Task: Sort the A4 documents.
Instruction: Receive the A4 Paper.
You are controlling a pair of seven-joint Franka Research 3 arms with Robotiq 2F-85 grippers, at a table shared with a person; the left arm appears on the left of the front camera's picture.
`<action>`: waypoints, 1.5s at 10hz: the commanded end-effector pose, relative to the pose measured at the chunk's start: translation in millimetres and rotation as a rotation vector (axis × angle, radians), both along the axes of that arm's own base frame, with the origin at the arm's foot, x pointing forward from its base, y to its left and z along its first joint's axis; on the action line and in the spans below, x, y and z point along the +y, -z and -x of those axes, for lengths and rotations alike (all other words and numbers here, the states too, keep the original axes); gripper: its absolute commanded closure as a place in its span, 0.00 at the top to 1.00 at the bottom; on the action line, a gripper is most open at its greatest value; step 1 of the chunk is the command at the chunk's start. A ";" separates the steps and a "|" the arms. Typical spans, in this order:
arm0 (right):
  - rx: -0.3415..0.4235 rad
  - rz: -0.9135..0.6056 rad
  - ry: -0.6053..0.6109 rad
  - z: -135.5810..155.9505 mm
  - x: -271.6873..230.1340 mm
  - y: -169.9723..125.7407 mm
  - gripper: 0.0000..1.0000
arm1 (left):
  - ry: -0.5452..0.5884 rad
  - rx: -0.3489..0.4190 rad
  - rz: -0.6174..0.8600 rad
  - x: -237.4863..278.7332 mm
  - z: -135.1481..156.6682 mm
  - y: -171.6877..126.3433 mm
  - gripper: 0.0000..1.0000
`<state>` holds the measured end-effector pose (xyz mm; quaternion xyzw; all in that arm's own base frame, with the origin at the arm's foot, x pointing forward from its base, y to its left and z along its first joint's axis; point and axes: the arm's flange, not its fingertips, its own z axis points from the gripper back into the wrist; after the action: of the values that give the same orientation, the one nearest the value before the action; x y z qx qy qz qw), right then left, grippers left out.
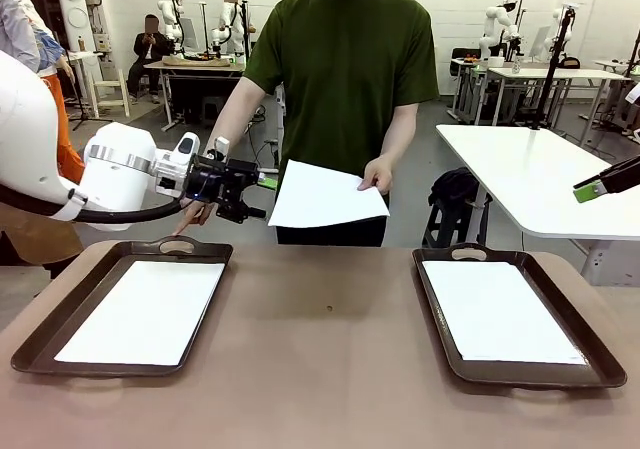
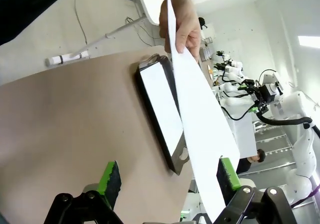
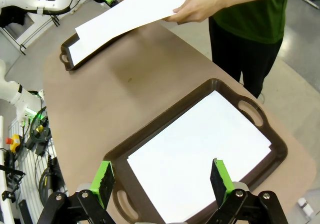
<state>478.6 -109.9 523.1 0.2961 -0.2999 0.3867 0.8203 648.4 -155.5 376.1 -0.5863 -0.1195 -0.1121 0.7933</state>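
There are three A4 sheets: one held sheet (image 1: 322,196) in the person's hand (image 1: 377,175), its near edge just beside the left gripper's (image 1: 262,181) fingertips, and one lying in each tray. There are two dark trays: the right tray (image 3: 165,124) lies directly beyond the right gripper's (image 3: 162,176) spread fingers, and the left tray (image 1: 60,314) sits below the left gripper. Two grippers show, both with jaws wide apart.

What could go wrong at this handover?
The sheet is held by the person's hand at one edge only and sags, so the open left gripper may close beside it or crumple it. A dropped sheet could land on the table, outside both trays.
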 end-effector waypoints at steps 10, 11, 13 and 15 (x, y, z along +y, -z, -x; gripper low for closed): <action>-0.002 0.001 -0.005 0.4 1.0 0.6 1.00 | 0.069 0.015 0.117 -43.6 -21.1 0.0 0.80; -0.002 0.001 -0.005 0.4 1.0 0.6 1.00 | 0.074 0.012 0.123 -42.2 -21.5 -0.5 0.80; -0.002 0.001 -0.005 0.4 1.0 0.6 1.00 | 0.074 0.007 0.127 -40.9 -20.4 -1.5 0.75; -0.002 0.001 -0.005 0.4 1.0 0.6 1.00 | 0.073 0.009 0.131 -41.2 -19.3 -0.9 0.55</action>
<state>478.6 -109.9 523.0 0.2961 -0.2999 0.3867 0.8203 663.7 -196.0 377.8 -0.6316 -0.1014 -0.1292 0.7577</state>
